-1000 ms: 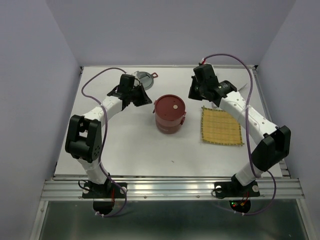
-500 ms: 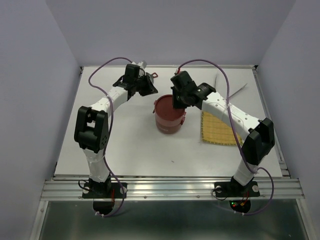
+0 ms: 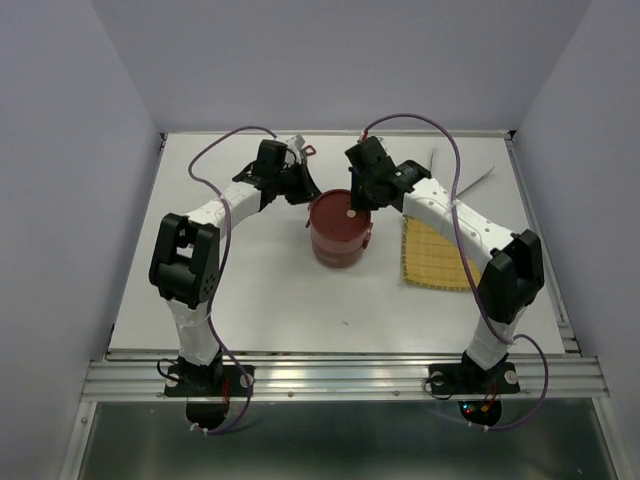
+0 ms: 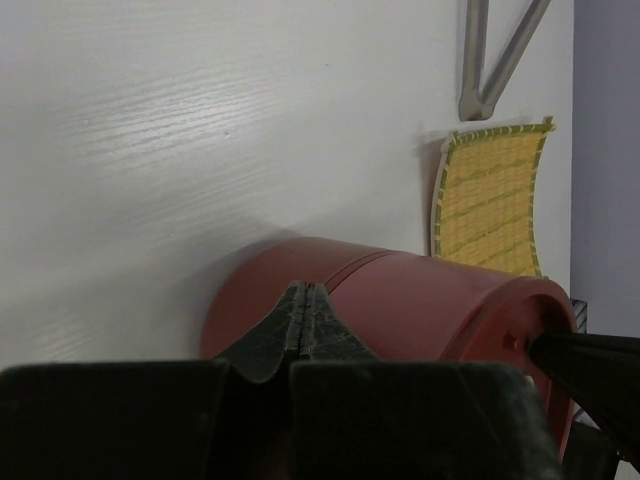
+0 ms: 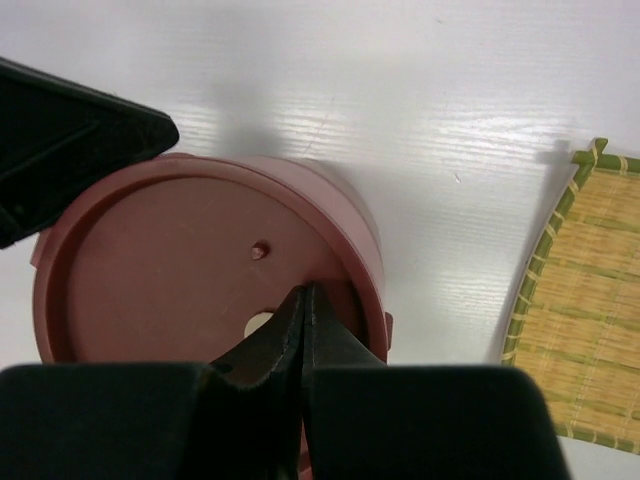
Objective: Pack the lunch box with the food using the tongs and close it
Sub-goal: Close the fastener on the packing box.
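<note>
The dark-red lunch box (image 3: 337,232) stands mid-table with its flat lid (image 5: 170,270) on, pale dot showing. My left gripper (image 3: 303,194) is shut, its tip (image 4: 305,292) up near the box's left-rear rim. My right gripper (image 3: 364,198) is shut too, its tip (image 5: 303,293) over the lid just inside the right rim. Neither holds anything. The silver tongs (image 4: 490,60) lie in a V on the table behind the mat, partly hidden by my right arm in the top view. The food is out of view.
A yellow woven mat (image 3: 440,262) lies right of the box, also seen as mat (image 5: 590,310). A small grey item with a red tab (image 3: 308,151) peeks out behind my left arm at the back edge. Walls enclose the table's back and sides.
Both arms swung inward to the lunch box. The right gripper came from behind the mat to the lid; the left moved right to the box's side. Both stayed shut.
</note>
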You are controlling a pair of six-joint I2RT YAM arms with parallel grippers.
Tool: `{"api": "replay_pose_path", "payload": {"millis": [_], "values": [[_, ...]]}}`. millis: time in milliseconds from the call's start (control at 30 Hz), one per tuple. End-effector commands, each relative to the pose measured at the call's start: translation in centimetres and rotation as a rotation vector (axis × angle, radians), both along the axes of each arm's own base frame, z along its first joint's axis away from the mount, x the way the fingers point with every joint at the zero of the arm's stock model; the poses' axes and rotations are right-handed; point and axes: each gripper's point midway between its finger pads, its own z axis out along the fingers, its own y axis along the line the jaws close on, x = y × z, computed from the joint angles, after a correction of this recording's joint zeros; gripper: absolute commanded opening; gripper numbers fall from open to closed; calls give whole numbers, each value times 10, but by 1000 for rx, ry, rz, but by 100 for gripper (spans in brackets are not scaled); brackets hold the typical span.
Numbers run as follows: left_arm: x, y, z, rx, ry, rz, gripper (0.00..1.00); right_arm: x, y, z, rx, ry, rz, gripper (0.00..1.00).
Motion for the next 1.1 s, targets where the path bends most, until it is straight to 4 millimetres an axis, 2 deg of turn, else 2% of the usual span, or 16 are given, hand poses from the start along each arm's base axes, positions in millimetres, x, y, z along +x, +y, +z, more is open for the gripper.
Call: {"api": "replay_pose_path", "payload": {"millis": [0,233,367,567,733,833,1000,1067], "values": [[-15,0,41,-49,-99,-44,0,8,5,-1,-8,-8,6,1],[-37,7,44,-55,-88,-32,0,17,21,4,22,-23,63,1],[-50,13,43,-54,-79,-17,0,21,31,-1,31,-12,94,1],[-62,42,18,19,-21,92,0,25,30,-3,15,-19,93,1],[-68,72,-14,43,70,210,0,23,25,-1,9,-26,80,1],[-76,74,-24,42,101,212,0,22,18,10,18,-65,46,1],[-83,74,-31,28,109,209,0,17,12,52,74,-159,49,1],[-82,72,-32,16,98,201,0,14,12,58,78,-158,65,1]]}}
